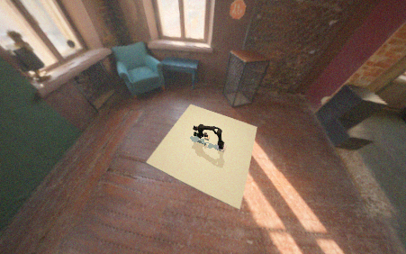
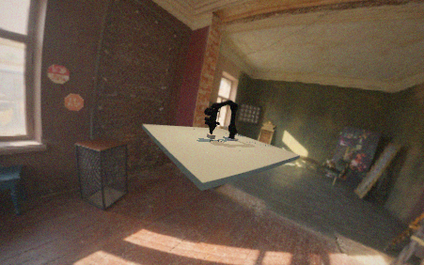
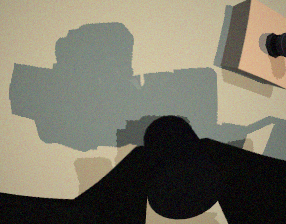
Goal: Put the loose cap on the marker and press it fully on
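Note:
My gripper [image 3: 172,150] [image 2: 212,132] is shut on the black cap [image 3: 173,182]. In the wrist view the cap is a dark rounded shape between the two black fingers, low in the middle. It appears to be held a little above the table; its lower end is hard to make out. The peach holder block [image 3: 254,50] is at the upper right of the wrist view, apart from the gripper. The dark marker [image 3: 280,45] stands in it, partly cut off by the frame's edge. In the top and exterior views the cap and marker are too small to tell.
The arm stands on a pale yellow table [image 1: 221,185] [image 2: 202,164] [image 3: 24,30]. Blue-grey and brown shadows of the arm and gripper fall across it. Its edges are well away from the gripper. An armchair, a bench and a wire-sided stand are in the room beyond.

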Tool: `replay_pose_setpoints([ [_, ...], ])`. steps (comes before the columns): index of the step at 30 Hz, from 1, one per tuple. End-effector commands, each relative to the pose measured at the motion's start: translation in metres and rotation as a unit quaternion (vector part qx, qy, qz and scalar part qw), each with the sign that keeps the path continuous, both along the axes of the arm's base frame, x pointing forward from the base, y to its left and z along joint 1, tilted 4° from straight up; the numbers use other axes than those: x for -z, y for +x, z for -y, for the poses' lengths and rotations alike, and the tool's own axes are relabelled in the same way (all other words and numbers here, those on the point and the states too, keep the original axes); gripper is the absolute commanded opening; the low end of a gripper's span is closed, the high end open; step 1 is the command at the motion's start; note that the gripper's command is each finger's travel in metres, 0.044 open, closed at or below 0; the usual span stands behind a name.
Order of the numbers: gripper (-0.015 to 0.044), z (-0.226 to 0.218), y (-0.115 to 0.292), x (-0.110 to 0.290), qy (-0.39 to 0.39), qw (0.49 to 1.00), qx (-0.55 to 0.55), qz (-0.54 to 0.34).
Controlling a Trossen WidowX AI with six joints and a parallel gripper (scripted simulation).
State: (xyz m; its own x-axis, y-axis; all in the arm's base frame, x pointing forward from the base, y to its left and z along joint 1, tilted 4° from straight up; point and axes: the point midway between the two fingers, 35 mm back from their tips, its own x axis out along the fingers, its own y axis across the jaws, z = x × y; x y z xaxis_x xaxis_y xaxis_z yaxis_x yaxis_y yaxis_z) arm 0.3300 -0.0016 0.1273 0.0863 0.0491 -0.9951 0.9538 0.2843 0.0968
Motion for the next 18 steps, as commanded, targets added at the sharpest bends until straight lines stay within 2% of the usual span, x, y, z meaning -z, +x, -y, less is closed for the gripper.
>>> replay_pose_setpoints([
  [1,0.0000,0.015,-0.012,-0.004,0.000,1.000,-0.001,-0.005],
  [18,0.0000,0.062,-0.055,-0.021,-0.002,1.000,-0.001,-0.006],
])
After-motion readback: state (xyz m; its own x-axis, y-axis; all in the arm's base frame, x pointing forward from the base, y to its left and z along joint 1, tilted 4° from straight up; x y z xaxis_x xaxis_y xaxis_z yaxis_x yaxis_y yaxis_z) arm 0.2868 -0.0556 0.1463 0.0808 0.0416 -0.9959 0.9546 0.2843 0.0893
